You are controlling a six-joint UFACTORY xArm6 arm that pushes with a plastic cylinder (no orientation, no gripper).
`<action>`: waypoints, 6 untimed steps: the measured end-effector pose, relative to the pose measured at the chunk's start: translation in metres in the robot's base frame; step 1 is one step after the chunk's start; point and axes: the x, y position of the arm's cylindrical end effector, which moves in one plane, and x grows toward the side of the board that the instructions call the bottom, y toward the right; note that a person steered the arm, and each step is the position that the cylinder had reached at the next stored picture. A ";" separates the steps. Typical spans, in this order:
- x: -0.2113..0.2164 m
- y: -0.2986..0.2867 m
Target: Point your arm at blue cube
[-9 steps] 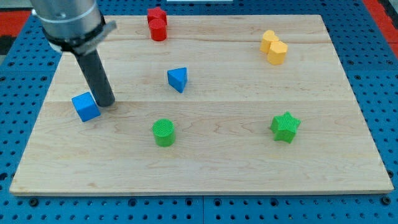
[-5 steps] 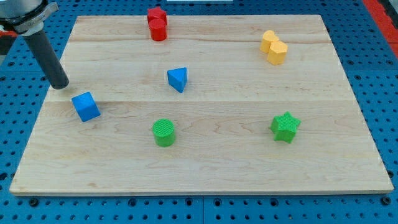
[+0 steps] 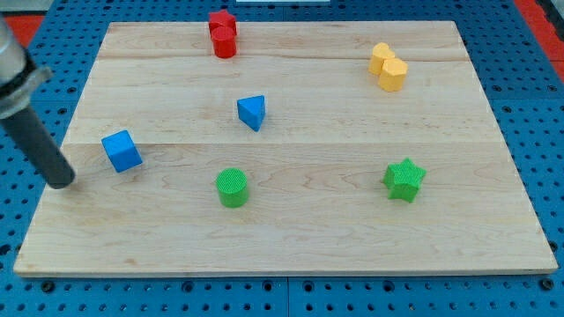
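Observation:
The blue cube (image 3: 122,151) sits on the wooden board (image 3: 291,220) near the view's left edge. My tip (image 3: 62,182) rests on the board to the left of the cube and a little below it, with a gap between them. The dark rod rises from the tip up toward the view's top left.
A blue triangular block (image 3: 252,112) lies near the board's middle. A green cylinder (image 3: 233,187) is right of and below the cube. A green star (image 3: 404,180) is at the right. Red blocks (image 3: 223,33) are at the top, yellow blocks (image 3: 388,67) at the top right.
My tip moved from just right of the blue cube's top, out to its upper left, then down to its lower left. The blocks have not moved.

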 end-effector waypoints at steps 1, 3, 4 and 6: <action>-0.013 -0.009; -0.015 0.038; -0.023 0.038; -0.075 0.042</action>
